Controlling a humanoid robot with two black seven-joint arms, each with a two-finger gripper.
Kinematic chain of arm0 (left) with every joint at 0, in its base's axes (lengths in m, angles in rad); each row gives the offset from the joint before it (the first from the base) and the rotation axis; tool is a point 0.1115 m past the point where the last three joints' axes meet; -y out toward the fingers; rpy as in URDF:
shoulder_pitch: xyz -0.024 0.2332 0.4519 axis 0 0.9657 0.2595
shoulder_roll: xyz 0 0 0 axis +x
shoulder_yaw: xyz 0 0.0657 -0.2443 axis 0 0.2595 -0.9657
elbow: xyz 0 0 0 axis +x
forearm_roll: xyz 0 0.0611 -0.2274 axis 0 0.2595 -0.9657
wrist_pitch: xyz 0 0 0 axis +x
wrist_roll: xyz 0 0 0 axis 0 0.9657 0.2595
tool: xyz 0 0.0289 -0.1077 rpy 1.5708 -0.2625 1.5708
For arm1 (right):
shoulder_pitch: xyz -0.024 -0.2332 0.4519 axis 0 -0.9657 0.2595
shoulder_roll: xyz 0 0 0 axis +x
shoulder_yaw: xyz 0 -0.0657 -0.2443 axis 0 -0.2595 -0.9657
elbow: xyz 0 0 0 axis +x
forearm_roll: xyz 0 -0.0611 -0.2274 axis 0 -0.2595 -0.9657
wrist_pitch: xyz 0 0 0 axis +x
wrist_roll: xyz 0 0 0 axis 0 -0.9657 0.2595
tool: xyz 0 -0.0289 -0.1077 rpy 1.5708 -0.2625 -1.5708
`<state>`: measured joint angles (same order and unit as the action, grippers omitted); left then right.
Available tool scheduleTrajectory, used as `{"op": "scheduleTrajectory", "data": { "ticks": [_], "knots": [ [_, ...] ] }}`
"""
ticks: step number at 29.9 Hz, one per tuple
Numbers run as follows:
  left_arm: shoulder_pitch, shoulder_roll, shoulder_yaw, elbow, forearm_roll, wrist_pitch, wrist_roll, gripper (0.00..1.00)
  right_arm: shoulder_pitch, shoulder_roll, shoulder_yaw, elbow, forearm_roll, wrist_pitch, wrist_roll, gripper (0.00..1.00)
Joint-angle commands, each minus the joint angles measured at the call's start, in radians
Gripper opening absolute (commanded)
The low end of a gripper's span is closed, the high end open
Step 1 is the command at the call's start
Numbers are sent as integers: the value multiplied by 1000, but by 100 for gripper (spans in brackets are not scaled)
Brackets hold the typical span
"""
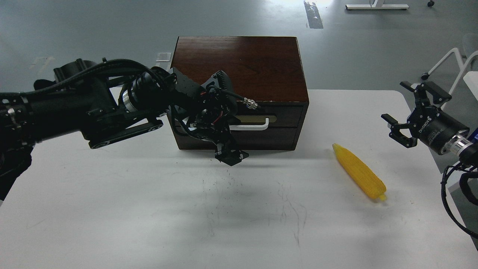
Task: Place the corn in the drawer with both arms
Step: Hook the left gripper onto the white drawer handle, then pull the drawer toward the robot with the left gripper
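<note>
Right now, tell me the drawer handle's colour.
White, on a brass-coloured plate; the handle shows best in the head view.

Wide bare tabletop (pixel 149 224) lies in front of the box (pixel 239 63), nothing on it. The left gripper (pixel 224 145) crowds the drawer (pixel 276 121) front, covering the handle's (pixel 254 126) left end; its right end shows clear. Around the corn (pixel 359 172) the surface lies free, with the right gripper (pixel 405 112) hanging apart, fingers spread.
</note>
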<state>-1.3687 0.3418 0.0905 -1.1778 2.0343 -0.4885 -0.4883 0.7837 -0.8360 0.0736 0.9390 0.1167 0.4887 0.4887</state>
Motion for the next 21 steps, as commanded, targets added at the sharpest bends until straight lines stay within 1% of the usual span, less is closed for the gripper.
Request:
{"op": "scheduleTrajectory", "data": {
  "ticks": [1,9,16,21],
  "knots": [
    [2,3,1,-25,0,0,0,99,-1,-2,0,0,0,0,0,100],
    [-7,17,38,-102,0,0,0,99,-1,-6,0,0,1,0,0,100],
    [-9,69,38,-204,-2,0,0,99,-1,-8,0,0,1,0,0,100],
    [-9,100,37,-256,-6,0,0,99,-1,-8,0,0,1,0,0,100]
  ]
}}
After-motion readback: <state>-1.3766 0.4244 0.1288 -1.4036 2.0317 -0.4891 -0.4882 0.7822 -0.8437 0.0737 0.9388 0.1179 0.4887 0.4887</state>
